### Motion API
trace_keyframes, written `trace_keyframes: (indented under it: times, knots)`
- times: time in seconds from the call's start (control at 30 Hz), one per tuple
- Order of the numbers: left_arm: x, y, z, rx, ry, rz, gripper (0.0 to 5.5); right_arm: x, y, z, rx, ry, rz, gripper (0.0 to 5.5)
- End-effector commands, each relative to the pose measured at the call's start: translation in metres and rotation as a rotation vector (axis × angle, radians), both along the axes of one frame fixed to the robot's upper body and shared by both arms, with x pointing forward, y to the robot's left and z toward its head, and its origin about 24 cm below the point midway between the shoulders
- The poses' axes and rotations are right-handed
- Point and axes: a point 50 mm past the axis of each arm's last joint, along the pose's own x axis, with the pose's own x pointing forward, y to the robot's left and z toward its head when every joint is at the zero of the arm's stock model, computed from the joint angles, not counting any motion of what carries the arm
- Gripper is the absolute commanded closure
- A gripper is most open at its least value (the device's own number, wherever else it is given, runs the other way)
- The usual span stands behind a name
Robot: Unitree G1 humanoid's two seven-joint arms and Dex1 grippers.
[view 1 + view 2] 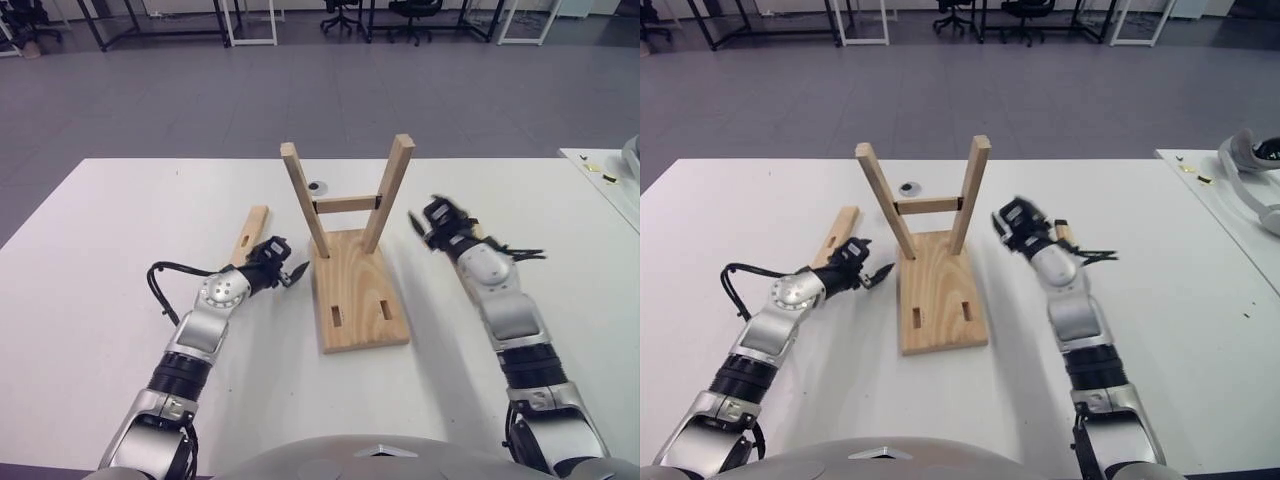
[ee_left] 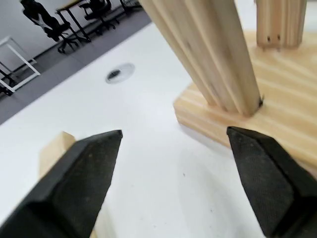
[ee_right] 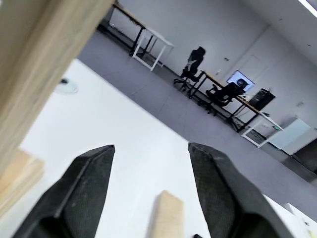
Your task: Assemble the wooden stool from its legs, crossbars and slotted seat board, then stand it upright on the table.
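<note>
The left gripper [image 2: 174, 132] is held with its two dark fingers spread wide and nothing between them. It is stationed low over the white table [image 1: 110, 250], just beside the left edge of the pale, rectangular wooden seat board [image 1: 360, 300], and is not seen to touch it. Just behind this gripper, a loose light-wood stool leg [image 1: 250, 230] is laid flat on the table.

The right gripper [image 3: 151, 146] is likewise released, its fingers set apart and empty. It is positioned close to the right of the board's far end. Beside its wrist, a second loose piece of light wood [image 1: 1066, 233] is partly hidden, so its full shape cannot be told.

The seat board is laid flat near the middle of the table. From its far end two square wooden legs are raised, the left one [image 1: 305, 200] and the right one [image 1: 388, 190], splayed apart toward their tops and joined by a short wooden crossbar [image 1: 345, 205]. Near the board's front end, two narrow slots [image 1: 337, 317] are left unfilled.

Beyond the legs, a small round grey grommet [image 1: 319, 186] is set into the tabletop.
</note>
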Motion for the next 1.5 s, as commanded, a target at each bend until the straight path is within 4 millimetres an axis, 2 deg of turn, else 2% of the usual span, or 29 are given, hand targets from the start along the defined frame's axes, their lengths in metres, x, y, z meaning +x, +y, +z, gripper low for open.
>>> trace_keyframes:
  times: [0.03,0.1,0.23,0.3,0.4,0.63,0.87,1.03,1.1,1.23,1.27,1.3,1.37,1.4,1.43,1.47,1.5]
  knots:
    - [-0.005,0.018,0.004,-0.106,0.009,0.183,1.60,-0.002,-0.064,-0.037,0.232,0.159,-0.265,2.73]
    - [-0.011,0.025,0.001,-0.145,0.027,0.244,1.60,-0.011,-0.079,-0.060,0.339,0.221,-0.323,2.73]
    - [-0.020,0.043,-0.009,-0.139,0.051,0.332,1.60,-0.019,-0.091,-0.074,0.384,0.238,-0.378,2.73]
    - [-0.021,0.045,-0.011,-0.140,0.054,0.345,1.60,-0.022,-0.094,-0.083,0.372,0.305,-0.369,2.73]
    - [-0.019,0.047,-0.010,-0.145,0.053,0.350,1.60,-0.022,-0.092,-0.092,0.362,0.375,-0.311,2.73]
    - [-0.016,0.046,-0.010,-0.162,0.063,0.354,1.60,-0.021,-0.078,-0.100,0.340,0.395,-0.234,2.73]
    - [-0.016,0.044,-0.011,-0.173,0.074,0.349,1.60,-0.029,-0.078,-0.120,0.324,0.478,-0.328,2.73]
    - [-0.015,0.043,-0.007,-0.206,0.067,0.349,1.60,-0.031,-0.077,-0.121,0.402,0.486,-0.327,3.66]
    - [-0.014,0.044,-0.004,-0.229,0.064,0.355,1.60,-0.033,-0.078,-0.121,0.379,0.490,-0.314,4.00]
    - [-0.008,0.054,0.008,-0.238,0.031,0.378,1.60,-0.033,-0.082,-0.120,0.279,0.465,-0.333,4.17]
    - [-0.007,0.058,0.012,-0.232,0.015,0.379,1.60,-0.030,-0.083,-0.116,0.255,0.425,-0.347,4.17]
    - [-0.005,0.063,0.023,-0.257,-0.014,0.370,1.60,-0.024,-0.087,-0.101,0.242,0.326,-0.373,4.17]
    - [-0.003,0.073,0.070,-0.451,-0.110,0.272,1.60,-0.009,-0.099,-0.049,0.204,0.038,-0.430,4.18]
    - [-0.004,0.072,0.106,-0.593,-0.180,0.172,1.60,-0.001,-0.094,-0.007,0.178,-0.149,-0.399,4.18]
    - [-0.007,0.066,0.140,-0.704,-0.240,0.059,1.60,0.004,-0.080,0.033,0.152,-0.311,-0.320,4.18]
    - [-0.011,0.054,0.170,-0.795,-0.293,-0.056,1.60,0.006,-0.055,0.071,0.149,-0.447,-0.204,4.18]
    - [-0.014,0.043,0.194,-0.869,-0.323,-0.153,1.60,0.003,-0.031,0.099,0.151,-0.545,-0.098,4.18]
